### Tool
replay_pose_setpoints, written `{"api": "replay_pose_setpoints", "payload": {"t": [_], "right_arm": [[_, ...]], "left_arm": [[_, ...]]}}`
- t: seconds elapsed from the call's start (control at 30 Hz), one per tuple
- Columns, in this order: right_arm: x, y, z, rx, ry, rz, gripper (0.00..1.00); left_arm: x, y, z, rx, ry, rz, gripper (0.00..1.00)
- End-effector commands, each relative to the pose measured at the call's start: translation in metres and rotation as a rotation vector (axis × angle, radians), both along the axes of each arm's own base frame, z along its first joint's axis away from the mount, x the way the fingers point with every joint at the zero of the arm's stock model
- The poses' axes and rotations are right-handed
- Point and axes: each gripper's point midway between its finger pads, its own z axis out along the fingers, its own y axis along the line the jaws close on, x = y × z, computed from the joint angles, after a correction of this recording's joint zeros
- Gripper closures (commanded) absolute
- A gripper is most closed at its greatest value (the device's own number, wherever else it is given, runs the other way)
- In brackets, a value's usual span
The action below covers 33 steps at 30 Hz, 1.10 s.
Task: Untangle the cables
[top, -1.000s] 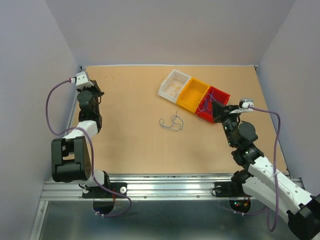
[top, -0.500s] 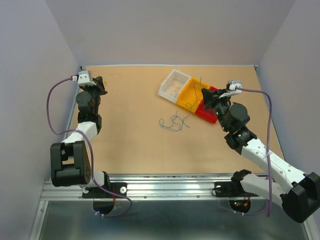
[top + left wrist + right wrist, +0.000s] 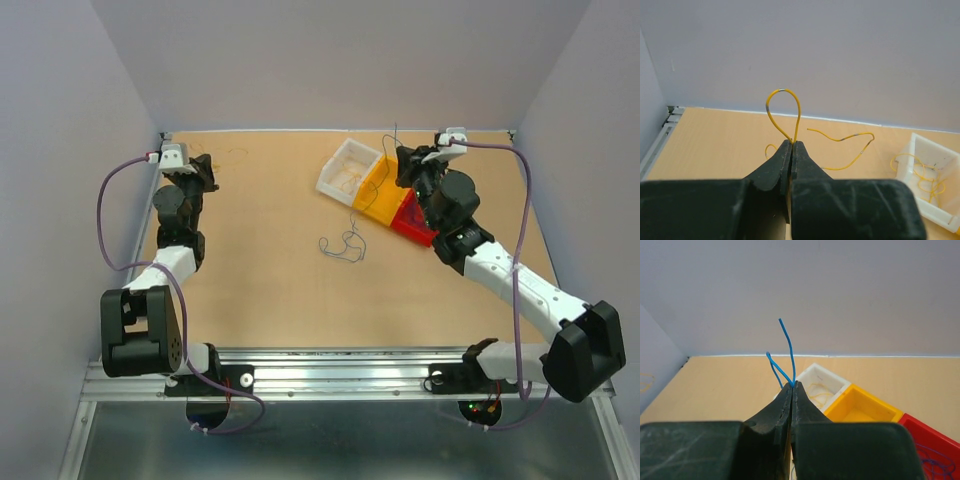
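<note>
A small bunch of thin cables [image 3: 345, 245], dark blue and pale grey, lies on the table's middle. My left gripper [image 3: 207, 172] is at the back left, shut on a yellow cable [image 3: 784, 92] that loops up above the fingertips [image 3: 791, 144]. Its loose end [image 3: 850, 137] trails to the right. My right gripper [image 3: 402, 166] hangs above the bins, shut on a blue cable [image 3: 788, 347]. One end of the cable stands up from the tips [image 3: 792, 384], beside a bend where the rest folds over and hangs down, and the cable shows as a thin line in the top view [image 3: 395, 136].
Three bins stand in a row at the back right: a white bin [image 3: 349, 170] with yellow cables in it [image 3: 925, 172], a yellow bin [image 3: 386, 189] and a red bin [image 3: 414, 217] with blue cables [image 3: 932, 460]. Grey walls close in the table's back and sides.
My right gripper has moved from over the red bin back and to the left, lifting the blue cable. My left gripper has shifted slightly to the right and up with the yellow cable.
</note>
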Motion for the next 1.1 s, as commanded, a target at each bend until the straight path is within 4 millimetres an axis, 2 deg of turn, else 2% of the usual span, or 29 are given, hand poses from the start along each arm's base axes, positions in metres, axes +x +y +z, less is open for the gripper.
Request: {"api": "replay_pose_setpoints", "payload": {"t": [0.0, 0.37, 0.5, 0.6, 0.7, 0.83, 0.87, 1.07], "right_arm": [[0.016, -0.010, 0.048, 0.023, -0.096, -0.100, 0.99], [0.047, -0.040, 0.055, 0.034, -0.067, -0.298, 0.99], [0.058, -0.059, 0.052, 0.043, -0.039, -0.332, 0.99], [0.066, -0.066, 0.045, 0.042, -0.022, -0.315, 0.99], [0.072, -0.062, 0.030, 0.040, 0.005, -0.282, 0.99], [0.080, -0.053, 0.000, 0.019, 0.059, -0.246, 0.99], [0.082, -0.048, -0.013, 0.012, 0.080, -0.227, 0.99], [0.082, -0.027, -0.057, -0.001, 0.158, -0.115, 0.99]], "left_arm": [[-0.011, -0.007, 0.032, 0.012, -0.106, -0.027, 1.00], [-0.014, -0.009, 0.034, 0.014, -0.115, -0.038, 1.00], [-0.014, -0.012, 0.033, 0.012, -0.111, -0.053, 1.00], [-0.014, -0.013, 0.033, 0.013, -0.113, -0.059, 1.00], [-0.014, -0.014, 0.033, 0.013, -0.114, -0.059, 1.00], [-0.015, -0.014, 0.035, 0.016, -0.118, -0.059, 1.00], [-0.015, -0.014, 0.035, 0.018, -0.119, -0.059, 1.00], [-0.018, -0.016, 0.039, 0.020, -0.128, -0.066, 1.00]]}}
